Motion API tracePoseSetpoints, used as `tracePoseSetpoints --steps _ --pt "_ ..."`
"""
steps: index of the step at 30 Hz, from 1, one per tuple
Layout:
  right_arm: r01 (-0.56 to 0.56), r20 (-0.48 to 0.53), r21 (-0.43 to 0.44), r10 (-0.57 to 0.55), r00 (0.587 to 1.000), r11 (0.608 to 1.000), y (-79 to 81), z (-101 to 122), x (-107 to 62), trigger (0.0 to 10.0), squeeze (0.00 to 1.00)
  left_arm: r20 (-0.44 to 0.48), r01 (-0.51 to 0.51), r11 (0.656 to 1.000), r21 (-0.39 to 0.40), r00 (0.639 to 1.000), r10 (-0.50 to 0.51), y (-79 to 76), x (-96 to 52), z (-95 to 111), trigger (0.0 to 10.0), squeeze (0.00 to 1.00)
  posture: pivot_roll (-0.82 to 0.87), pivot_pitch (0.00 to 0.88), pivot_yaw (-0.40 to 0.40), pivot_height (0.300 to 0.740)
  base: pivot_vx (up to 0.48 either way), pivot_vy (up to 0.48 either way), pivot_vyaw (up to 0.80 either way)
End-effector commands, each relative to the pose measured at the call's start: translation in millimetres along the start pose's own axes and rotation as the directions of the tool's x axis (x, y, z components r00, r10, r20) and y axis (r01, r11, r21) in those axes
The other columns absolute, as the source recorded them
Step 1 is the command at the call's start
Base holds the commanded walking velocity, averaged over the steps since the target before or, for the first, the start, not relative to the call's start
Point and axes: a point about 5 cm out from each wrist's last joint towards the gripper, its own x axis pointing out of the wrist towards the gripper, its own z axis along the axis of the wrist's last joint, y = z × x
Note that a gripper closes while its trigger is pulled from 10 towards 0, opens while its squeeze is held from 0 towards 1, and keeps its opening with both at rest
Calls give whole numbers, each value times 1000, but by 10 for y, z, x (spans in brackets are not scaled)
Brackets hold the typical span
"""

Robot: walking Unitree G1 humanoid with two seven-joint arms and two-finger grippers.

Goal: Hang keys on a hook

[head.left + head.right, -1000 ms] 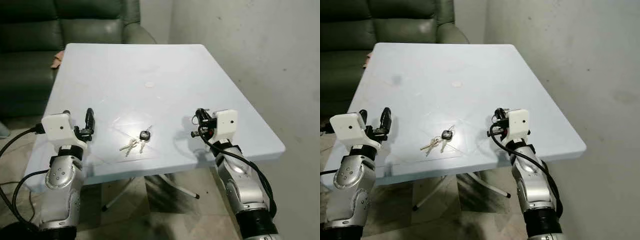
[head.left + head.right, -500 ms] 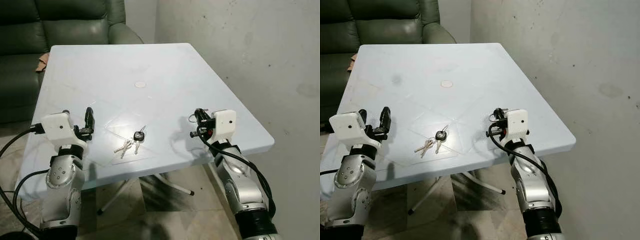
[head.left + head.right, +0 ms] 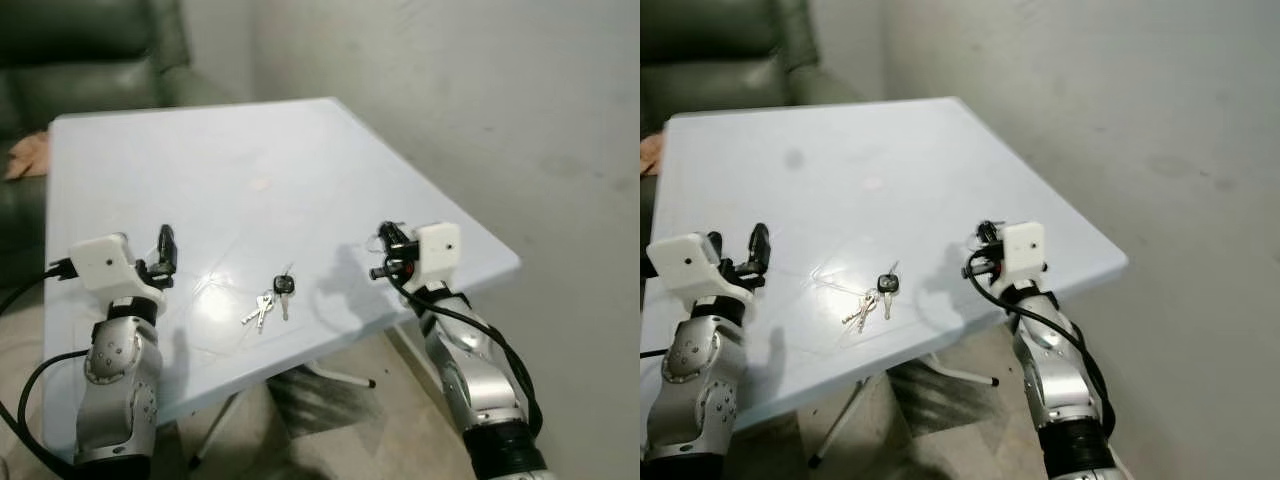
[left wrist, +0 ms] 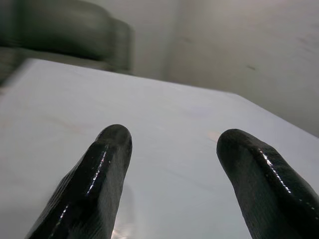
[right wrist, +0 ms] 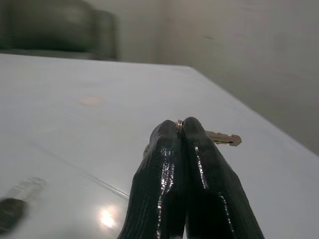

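Note:
A bunch of keys (image 3: 272, 298) with one black-headed key lies on the pale blue table (image 3: 300, 160), near its front edge and between my two arms. Over the table to the right of the bunch, my right gripper (image 3: 385, 250) is shut on a small key ring (image 5: 179, 124). A brass key (image 5: 224, 137) sticks out sideways from that ring. To the left of the bunch my left gripper (image 4: 172, 139) is held open above the table, with nothing between its fingers (image 4: 107, 164).
A dark green sofa (image 3: 90, 50) stands behind the table's far edge. A bare grey wall (image 3: 500, 100) runs close along the table's right side. White table legs (image 3: 340, 375) cross over the floor below the front edge.
The whole picture has swung, so the camera has turned toward the wall on the right. Both arms hold the same pose and the bunch of keys lies where it was.

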Motion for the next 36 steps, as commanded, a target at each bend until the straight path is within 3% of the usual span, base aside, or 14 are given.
tracePoseSetpoints --steps 1,36 --pt "24 -7 -21 -24 1000 999 -106 10 -16 10000 0 -8 25 1000 0 1000 -25 -91 10 -5 10000 0 -47 0 -59 740 0 0 -800" --pt "15 -16 -34 -15 1000 999 -104 -5 -35 10000 0 -23 20 1000 1 1000 -20 -100 6 -39 10000 0 -51 0 -61 740 0 0 -799"
